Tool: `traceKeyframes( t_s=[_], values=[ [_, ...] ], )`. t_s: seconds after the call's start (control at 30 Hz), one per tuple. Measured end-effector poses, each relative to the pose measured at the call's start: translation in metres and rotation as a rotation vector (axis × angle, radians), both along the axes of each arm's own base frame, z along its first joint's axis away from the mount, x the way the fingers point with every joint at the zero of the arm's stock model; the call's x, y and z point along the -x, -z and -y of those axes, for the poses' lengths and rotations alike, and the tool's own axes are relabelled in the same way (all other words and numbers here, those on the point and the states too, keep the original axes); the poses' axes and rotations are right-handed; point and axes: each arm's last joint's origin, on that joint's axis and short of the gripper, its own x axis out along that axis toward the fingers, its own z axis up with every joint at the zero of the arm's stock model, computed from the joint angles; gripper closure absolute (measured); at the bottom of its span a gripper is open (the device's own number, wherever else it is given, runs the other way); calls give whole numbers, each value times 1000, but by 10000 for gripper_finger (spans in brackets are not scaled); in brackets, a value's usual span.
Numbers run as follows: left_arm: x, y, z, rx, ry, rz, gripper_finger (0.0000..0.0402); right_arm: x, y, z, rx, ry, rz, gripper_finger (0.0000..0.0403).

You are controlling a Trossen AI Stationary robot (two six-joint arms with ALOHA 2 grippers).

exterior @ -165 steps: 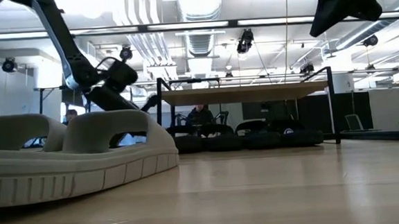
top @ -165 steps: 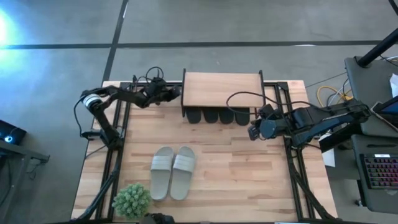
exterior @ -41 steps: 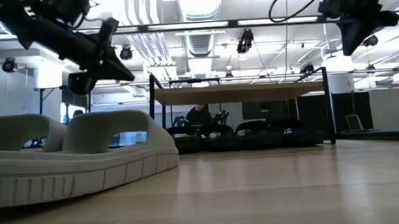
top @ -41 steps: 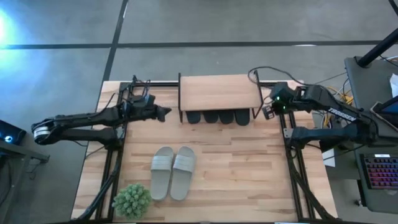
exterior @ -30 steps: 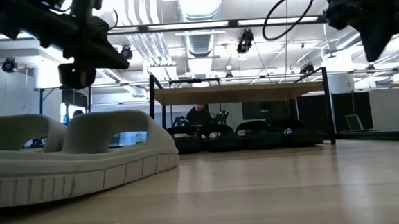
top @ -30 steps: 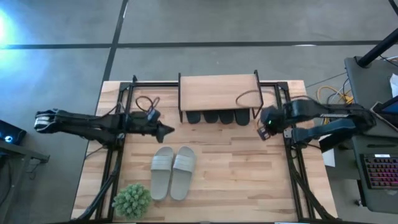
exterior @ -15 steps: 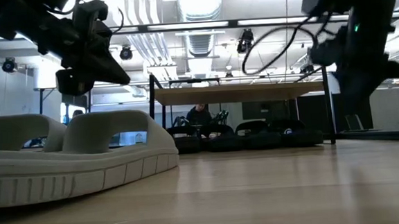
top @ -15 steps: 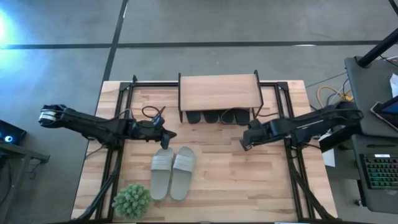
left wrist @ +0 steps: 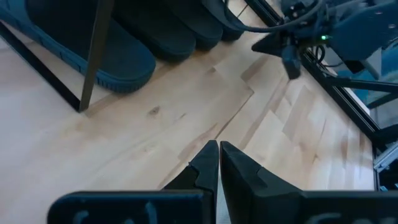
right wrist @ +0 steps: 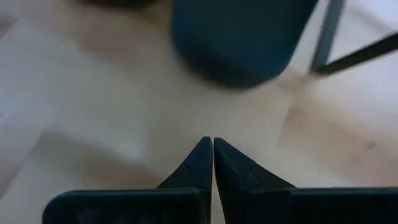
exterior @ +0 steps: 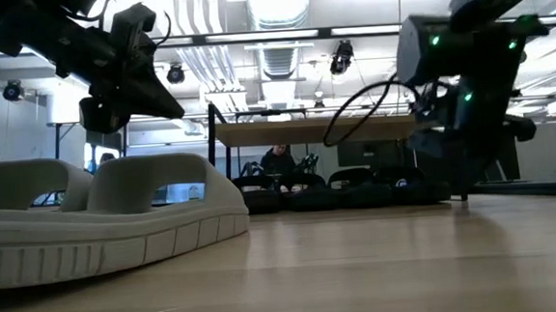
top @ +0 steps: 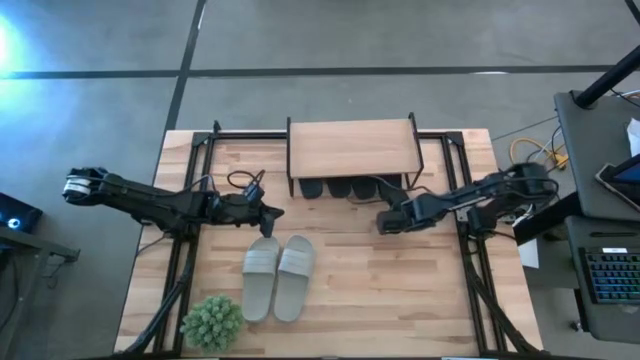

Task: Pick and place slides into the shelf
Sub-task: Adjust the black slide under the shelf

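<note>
The shelf [top: 351,148] stands at the table's far middle on its thin black wire legs. The black slides [top: 350,187] lie in a row beneath it, their ends sticking out toward the near side; one shows close in the right wrist view [right wrist: 239,37]. The pale grey slides [top: 278,275] lie side by side on their soles on the table, near the middle. My left gripper [top: 277,212] is shut and hovers just beyond the pale pair's far-left end. My right gripper [top: 380,223] is shut and sits low in front of the shelf's right part, touching nothing.
A small green plant [top: 212,322] stands at the near left corner. Black frame rails [top: 190,250] run along both sides of the table. Bare wood [top: 400,290] lies right of the pale slides. A side table with a keyboard [top: 610,280] stands to the right.
My right gripper has come down near the shelf's right end, with little sideways shift, to low in front of the black slides. My left gripper has risen and moved from beside the shelf's left end to above the pale slides' far end. No slide has moved.
</note>
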Motion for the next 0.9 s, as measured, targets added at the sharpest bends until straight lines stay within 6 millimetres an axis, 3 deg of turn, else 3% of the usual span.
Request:
traceKeyframes(
  t_s=[0.3,0.57,0.9],
  values=[
    [0,0,-1,-13,-23,4,400,-16,13,19,33,-55,11,394],
    [0,-1,-1,-18,-36,6,400,-16,13,34,119,-39,-9,394],
    [1,-1,-1,-16,-43,7,400,-25,9,34,83,-110,65,394]
  ],
)
